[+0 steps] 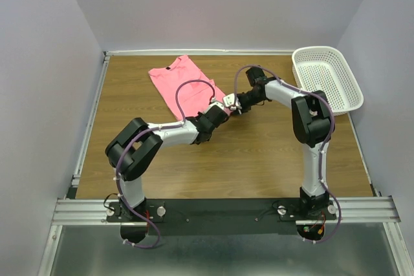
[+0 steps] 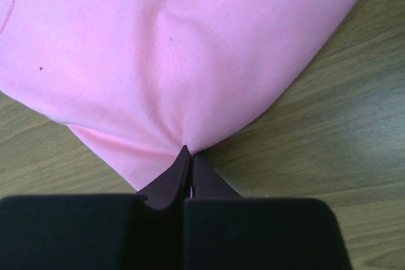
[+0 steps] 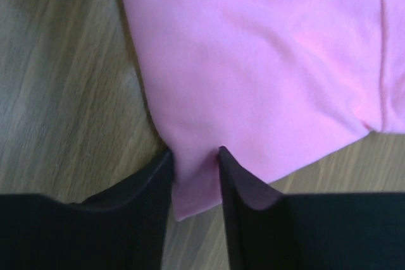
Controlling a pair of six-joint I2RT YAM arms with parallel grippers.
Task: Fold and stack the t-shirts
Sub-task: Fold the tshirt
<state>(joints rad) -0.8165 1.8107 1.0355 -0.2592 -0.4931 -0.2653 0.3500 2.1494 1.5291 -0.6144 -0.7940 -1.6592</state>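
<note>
A salmon-pink t-shirt lies flat on the wooden table toward the back left, its near corner under both grippers. My left gripper is shut on the shirt's near edge: in the left wrist view the t-shirt puckers into the closed fingertips of the left gripper. My right gripper meets it from the right. In the right wrist view a corner of the t-shirt runs between the fingers of the right gripper, which stand apart on either side of it.
A white perforated basket sits at the back right corner, partly over the table edge. Grey walls close in the table on three sides. The two forearms nearly touch at mid-table.
</note>
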